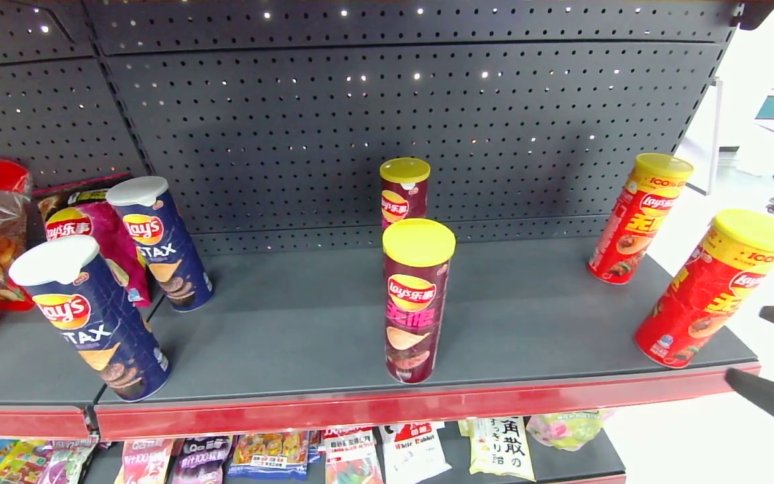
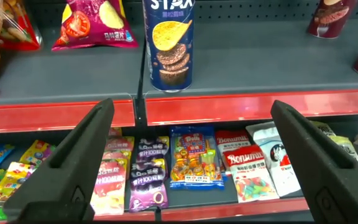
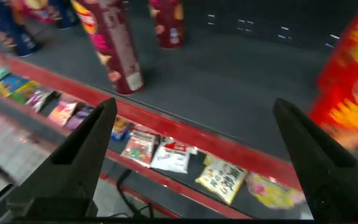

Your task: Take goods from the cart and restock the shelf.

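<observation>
Jaws on both are held apart, nothing gripped. Left gripper (image 2: 191, 104) is parked low before the grey metal shelf (image 1: 293, 323). Right gripper (image 3: 194, 106) is near the red yellow-lidded chip tube (image 1: 713, 292) at the near right. Tubes are grouped by flavour, so the gaps are likely restock slots.

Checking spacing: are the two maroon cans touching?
Apart: the right wrist view shows bare shelf between the front maroon can and the rear maroon can.

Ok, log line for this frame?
left gripper: open, empty | right gripper: open, empty, beside front red can | shelf: six cans standing
</observation>
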Tool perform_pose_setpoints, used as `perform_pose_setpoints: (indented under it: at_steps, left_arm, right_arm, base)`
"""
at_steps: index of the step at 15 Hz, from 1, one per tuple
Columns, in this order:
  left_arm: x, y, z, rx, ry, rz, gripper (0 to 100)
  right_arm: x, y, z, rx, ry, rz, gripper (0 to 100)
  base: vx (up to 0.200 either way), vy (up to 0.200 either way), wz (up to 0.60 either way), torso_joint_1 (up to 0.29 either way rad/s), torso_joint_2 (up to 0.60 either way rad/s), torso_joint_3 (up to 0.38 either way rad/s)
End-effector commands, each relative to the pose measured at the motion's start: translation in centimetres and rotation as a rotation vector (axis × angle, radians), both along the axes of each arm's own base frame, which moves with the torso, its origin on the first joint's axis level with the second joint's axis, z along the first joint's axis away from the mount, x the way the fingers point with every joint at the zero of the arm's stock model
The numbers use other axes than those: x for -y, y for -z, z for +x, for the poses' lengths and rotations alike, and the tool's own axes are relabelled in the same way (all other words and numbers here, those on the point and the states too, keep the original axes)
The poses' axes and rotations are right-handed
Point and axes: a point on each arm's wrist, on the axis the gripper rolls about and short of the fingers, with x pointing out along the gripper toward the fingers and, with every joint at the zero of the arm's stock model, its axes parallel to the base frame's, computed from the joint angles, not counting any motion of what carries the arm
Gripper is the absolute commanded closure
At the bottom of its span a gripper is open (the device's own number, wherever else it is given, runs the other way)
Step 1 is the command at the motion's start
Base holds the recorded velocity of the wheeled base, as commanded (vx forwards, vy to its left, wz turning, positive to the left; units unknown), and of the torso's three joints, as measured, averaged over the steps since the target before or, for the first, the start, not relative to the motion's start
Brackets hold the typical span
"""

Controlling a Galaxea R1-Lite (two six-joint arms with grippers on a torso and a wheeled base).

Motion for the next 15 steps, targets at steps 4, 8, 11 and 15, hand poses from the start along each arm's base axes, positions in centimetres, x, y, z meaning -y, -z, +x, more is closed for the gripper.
perform_pose_setpoints:
  at_steps: [4,8,11,15]
  left_arm:
    - [0.0,0.0,0.0,0.0,0.0,-0.001,0]
    - [0.0,0.0,0.0,0.0,0.0,-0.001,0]
    - [0.0,0.0,0.0,0.0,0.0,-0.001,0]
    - [0.0,0.0,0.0,0.0,0.0,-0.001,0]
  right_arm:
    - [-8.9,2.8,7.1,-0.093,-0.322,-0.062,0]
    - [-10.9,4.7,9.7,-0.101,-0.333,-0.06,0]
    - [-12.8,5.9,11.9,-0.032,-0.388,-0.016,0]
    - [-13.4,6.4,12.9,-0.029,-0.387,-0.039,0]
  base:
    - [0.0,0.0,0.0,0.0,0.0,0.0]
    - [0.0,0.0,0.0,0.0,0.0,0.0]
    - [0.0,0.0,0.0,0.0,0.0,0.0]
    - [0.0,0.0,0.0,0.0,0.0,0.0]
